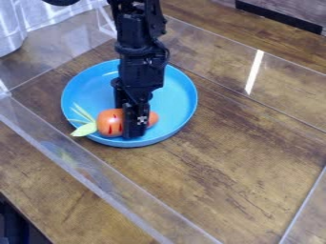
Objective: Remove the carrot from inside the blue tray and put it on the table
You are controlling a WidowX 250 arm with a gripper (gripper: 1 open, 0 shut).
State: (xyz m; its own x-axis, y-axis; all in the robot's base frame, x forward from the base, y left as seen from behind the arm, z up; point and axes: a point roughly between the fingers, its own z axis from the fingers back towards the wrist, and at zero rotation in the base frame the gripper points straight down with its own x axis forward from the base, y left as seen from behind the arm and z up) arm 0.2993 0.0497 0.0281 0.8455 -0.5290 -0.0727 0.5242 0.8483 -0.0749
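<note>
Camera view shows the black gripper (136,124) closed on the carrot (111,122), its fingers crossing the orange body and hiding the middle. The carrot is inside the blue tray (174,101), near the rim, pale leaves toward the edge; whether it touches the bottom cannot be told. The arm (137,33) covers the tray's far rim and is cut off above the brown table (242,157).

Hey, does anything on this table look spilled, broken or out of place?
Nothing stands out: the carrot lies in the blue tray with the end effector around it, and no spill or damage shows.
</note>
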